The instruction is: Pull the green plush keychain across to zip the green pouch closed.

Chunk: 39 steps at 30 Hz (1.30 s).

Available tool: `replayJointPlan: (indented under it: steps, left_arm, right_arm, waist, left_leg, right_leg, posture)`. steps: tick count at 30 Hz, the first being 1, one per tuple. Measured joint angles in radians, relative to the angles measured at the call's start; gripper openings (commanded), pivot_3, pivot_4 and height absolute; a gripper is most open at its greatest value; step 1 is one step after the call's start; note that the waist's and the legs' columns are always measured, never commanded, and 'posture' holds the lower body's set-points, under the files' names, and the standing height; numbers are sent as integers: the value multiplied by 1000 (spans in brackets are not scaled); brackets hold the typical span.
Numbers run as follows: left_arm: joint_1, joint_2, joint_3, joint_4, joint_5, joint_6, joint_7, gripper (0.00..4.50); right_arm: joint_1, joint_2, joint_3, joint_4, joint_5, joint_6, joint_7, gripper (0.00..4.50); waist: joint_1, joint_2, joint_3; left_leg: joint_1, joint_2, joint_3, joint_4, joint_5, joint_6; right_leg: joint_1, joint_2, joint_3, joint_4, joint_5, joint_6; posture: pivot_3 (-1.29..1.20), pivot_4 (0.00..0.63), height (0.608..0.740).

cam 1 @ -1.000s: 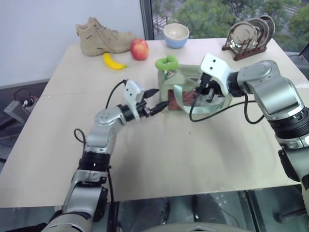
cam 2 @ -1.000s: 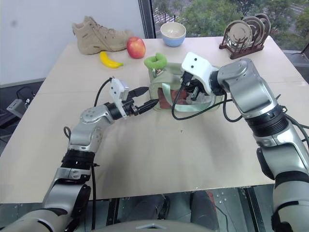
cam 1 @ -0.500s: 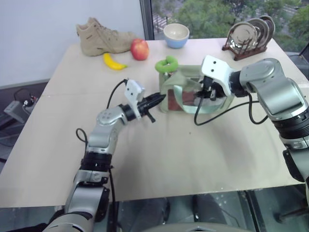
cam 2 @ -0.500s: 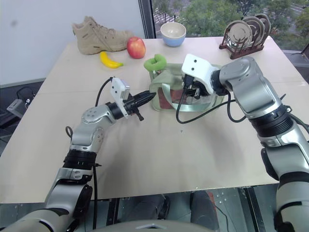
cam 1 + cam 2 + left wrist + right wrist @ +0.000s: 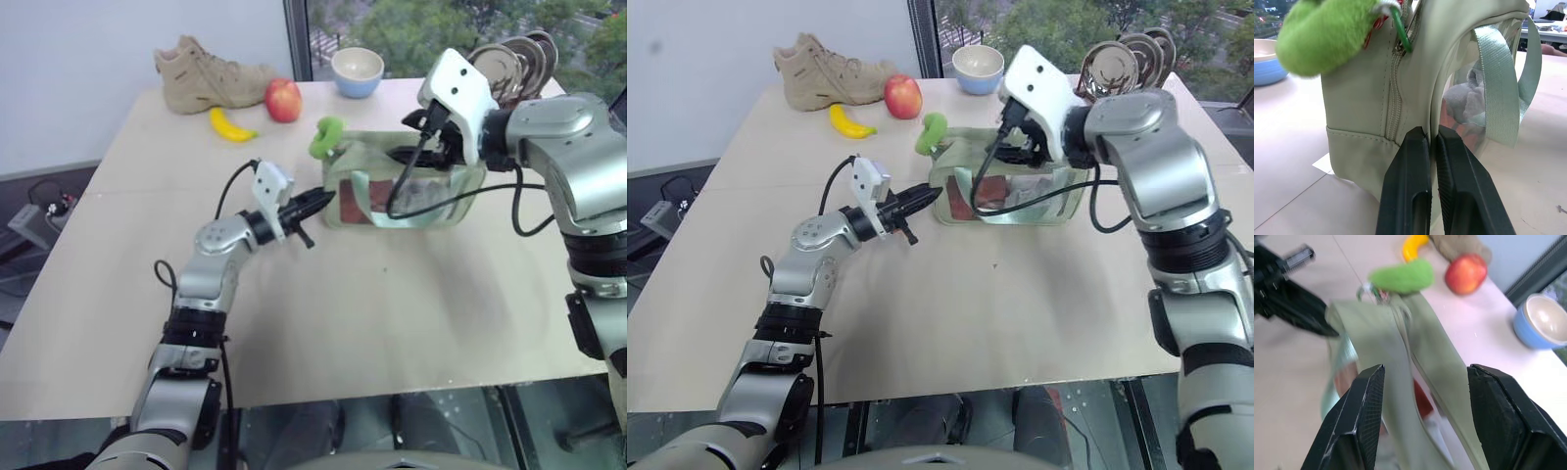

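Green plush keychain (image 5: 327, 135) at pouch's (image 5: 431, 196) end, left claw (image 5: 323, 200) clenched beside, right claw (image 5: 1422, 418) released above.

A test lab: bare plywood table (image 5: 323, 294) against a large window (image 5: 441, 24).

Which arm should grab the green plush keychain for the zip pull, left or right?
Left, probably. The right pincer is open, above the green pouch, at its unzipped top, farther from the green plush keychain. The left pincer is shut at the pouch's end wall below the keychain, within short reach of it.
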Motion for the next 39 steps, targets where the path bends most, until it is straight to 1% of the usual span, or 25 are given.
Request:
replayJointPlan:
  steps: [4,8,10,11,12,14,15,16,19,23,27,31,34,39]
  left_arm:
    - [1,-2,-1,0,1,-2,2,222]
    - [6,-4,1,-2,1,-4,5,222]
    - [9,-3,4,-5,-3,-2,5,790]
    - [11,-5,7,-14,-12,6,2,1042]
    - [12,-5,8,-24,-21,13,-2,1475]
    - [12,-4,8,-42,-35,24,-9,2287]
    - [13,-2,9,-51,-45,35,-18,2729]
    - [16,1,10,-56,-50,43,-22,2752]
    - [40,43,20,-72,-83,76,-65,2752]
    - [56,98,46,-66,-92,80,-102,2752]
    - [19,130,63,26,-54,28,-97,2752]
    - [-64,118,61,141,12,-50,-47,2752]
    - [-88,93,56,174,26,-60,-22,2752]
    - [-147,66,38,286,90,-68,37,2752]
  right_arm:
    - [-8,3,27,-1,-7,-18,-12,2704]
    - [49,-60,74,-13,-14,-47,21,2704]
    - [67,-66,83,-11,-15,-48,28,2744]
    - [68,-67,88,-1,-18,-50,28,2189]
    - [68,-67,89,7,-21,-53,28,1869]
    - [68,-66,89,29,-24,-64,28,1001]
    - [68,-66,90,42,-27,-70,28,483]
    - [68,-66,91,47,-27,-72,28,46]
    - [68,-65,92,65,-28,-93,29,46]
    - [67,-66,92,72,-31,-98,29,46]
    - [68,-67,92,75,-36,-98,31,46]
    - [68,-66,92,75,-39,-98,37,46]
    - [68,-65,92,72,-39,-97,38,46]
    - [69,-65,92,64,-39,-92,40,46]
  waist:
    - [2,0,0]
    - [3,-1,0]
    - [1,-1,0]
    - [-2,-1,0]
    - [-2,-1,0]
    - [-1,-1,-1]
    - [0,-1,-1]
    - [0,-1,-1]
    - [-1,-1,-1]
    - [0,-1,-1]
    - [5,-1,-1]
    - [5,-1,-1]
    - [3,-1,-1]
    - [3,-1,-1]
  left_leg:
    - [0,0,0,1,0,0]
    - [0,-1,0,1,0,0]
    - [0,0,0,1,0,0]
    - [0,0,0,0,0,0]
    - [0,0,0,0,0,0]
    - [0,0,0,0,0,0]
    - [0,0,0,-1,0,0]
    - [0,0,0,-1,0,0]
    - [0,0,0,-1,0,0]
    - [1,0,0,-1,0,0]
    - [1,0,0,-1,0,0]
    - [1,0,0,0,0,0]
    - [1,0,0,0,0,0]
    - [0,0,0,1,0,0]
  right_leg:
    - [0,0,0,0,0,0]
    - [0,0,0,0,0,0]
    - [0,0,0,0,0,0]
    - [0,0,0,0,0,0]
    - [0,0,0,0,0,0]
    - [0,0,0,0,0,0]
    - [0,0,0,0,0,0]
    - [0,0,0,0,0,0]
    - [0,0,0,0,0,0]
    - [0,0,0,-1,0,0]
    - [0,0,-1,-1,0,0]
    - [1,0,-1,-1,0,0]
    - [1,0,0,0,0,0]
    - [0,0,-1,0,0,0]
  posture:
    - [0,150,740]
    - [0,150,740]
    - [0,150,740]
    - [0,150,740]
    - [0,150,740]
    - [0,150,740]
    - [0,150,740]
    - [0,150,740]
    - [0,150,740]
    - [0,150,740]
    - [0,150,740]
    - [0,150,740]
    - [0,150,740]
    - [0,150,740]
